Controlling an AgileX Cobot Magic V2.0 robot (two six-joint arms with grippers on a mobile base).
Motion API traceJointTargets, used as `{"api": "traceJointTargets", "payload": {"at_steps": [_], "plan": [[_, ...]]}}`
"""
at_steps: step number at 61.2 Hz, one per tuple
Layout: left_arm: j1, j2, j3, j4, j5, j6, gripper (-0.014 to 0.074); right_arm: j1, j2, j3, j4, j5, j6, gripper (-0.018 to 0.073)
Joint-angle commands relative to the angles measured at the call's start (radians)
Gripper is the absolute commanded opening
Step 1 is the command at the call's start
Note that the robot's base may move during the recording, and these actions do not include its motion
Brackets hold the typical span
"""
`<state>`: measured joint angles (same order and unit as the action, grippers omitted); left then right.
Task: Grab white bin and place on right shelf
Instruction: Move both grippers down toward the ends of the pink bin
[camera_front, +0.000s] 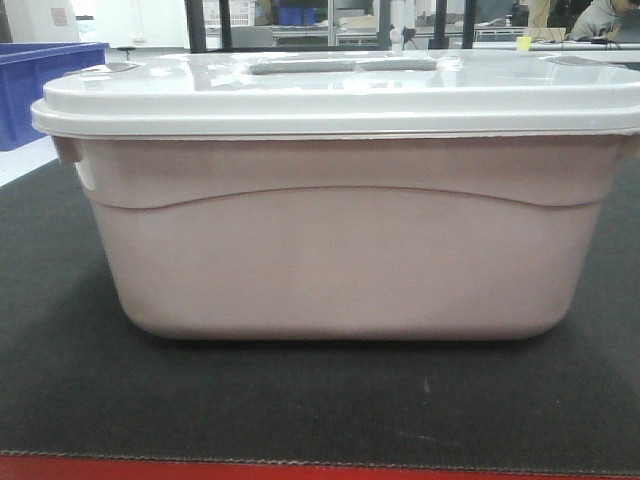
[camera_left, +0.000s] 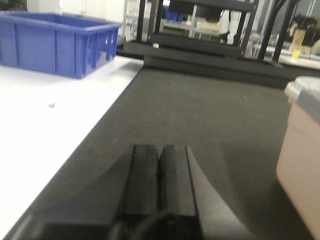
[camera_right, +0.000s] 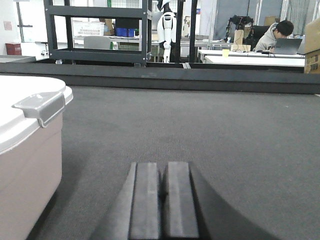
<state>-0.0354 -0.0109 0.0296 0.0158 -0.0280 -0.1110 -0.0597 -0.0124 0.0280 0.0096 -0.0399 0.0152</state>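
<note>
White bin (camera_front: 340, 250) sits upright, lid on, on black mat (camera_front: 300, 410) between the 2 grippers. Left gripper (camera_left: 160, 151): fingers pressed together, holding nothing. Right gripper (camera_right: 164, 167): same. Blue crate (camera_left: 55, 42) far left, apparently on a white tabletop.

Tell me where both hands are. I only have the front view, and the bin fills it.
Observer: Left hand is shut, over the mat, with the bin to its right, apart.
Operator: And the right?
Observer: Right hand is shut too, bin on its left, not touching.
Operator: Anything to grab there?
Observer: The lid's grey latch faces that hand, above and left of it.
</note>
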Motion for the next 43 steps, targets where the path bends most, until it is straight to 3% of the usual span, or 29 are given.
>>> {"api": "traceJointTargets", "payload": {"at_steps": [1,10,23,28,36,43], "plan": [[0.001,-0.010,-0.004,-0.001,-0.158,-0.007,-0.0117,-0.006,-0.017,-0.002,0.000,-0.111,-0.004,0.0078],[0.001,-0.002,-0.126,0.055,-0.117,-0.007,-0.0117,-0.006,-0.017,-0.066,0.021,-0.171,-0.004,0.0078],[0.001,0.154,-0.518,0.093,0.237,-0.007,-0.0109,-0.006,0.069,-0.389,0.023,-0.045,-0.004,0.0078],[0.001,0.240,-0.628,0.054,0.327,-0.007,-0.0077,-0.006,0.148,-0.474,0.023,0.010,-0.004,0.0084],[0.001,0.389,-0.739,-0.016,0.410,-0.007,0.0072,-0.006,0.283,-0.555,0.024,0.030,-0.004,0.0172],[0.001,0.509,-0.784,-0.065,0.410,-0.007,0.0274,-0.006,0.403,-0.584,0.025,0.027,-0.004,0.0355]]}}
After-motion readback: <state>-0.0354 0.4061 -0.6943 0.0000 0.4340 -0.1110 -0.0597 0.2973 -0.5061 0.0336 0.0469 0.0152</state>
